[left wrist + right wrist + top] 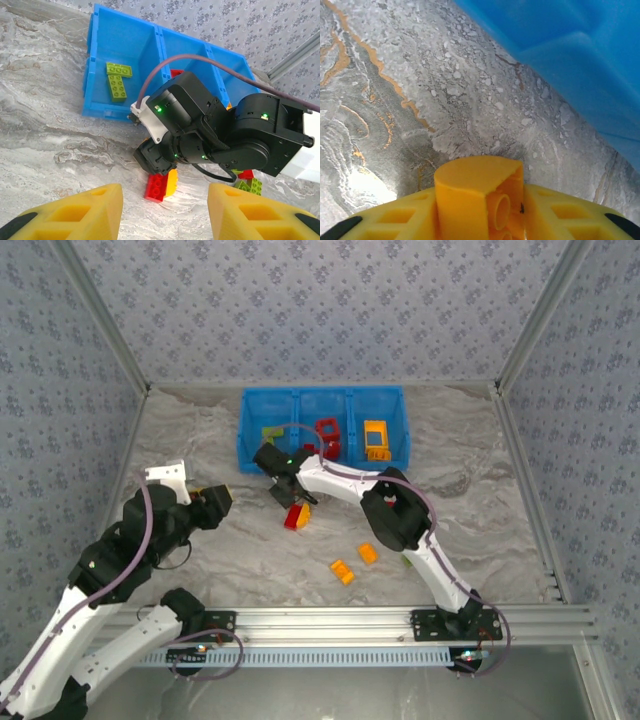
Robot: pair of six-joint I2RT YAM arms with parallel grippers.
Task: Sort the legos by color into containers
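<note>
My right gripper (480, 212) is closing on an orange-yellow brick (477, 197), just above the marble table in front of the blue bin (580, 60). In the left wrist view another yellow brick (173, 181) sits beside the right gripper (159, 161), with a red brick (158, 187) touching its side. From above, this pair (297, 515) lies just in front of the bin (245, 435). The bin's left compartment holds green bricks (117, 81), the middle one red bricks (327, 432), the right one an orange-yellow piece (375, 438). My left gripper (165, 215) hangs open to the left, holding nothing.
Two orange bricks (343, 571) (368, 553) and a green one (407, 561) lie on the table near the right arm. Green and red bricks (249, 184) lie behind the right arm's wrist. The right arm stretches across the table's middle. Walls enclose three sides.
</note>
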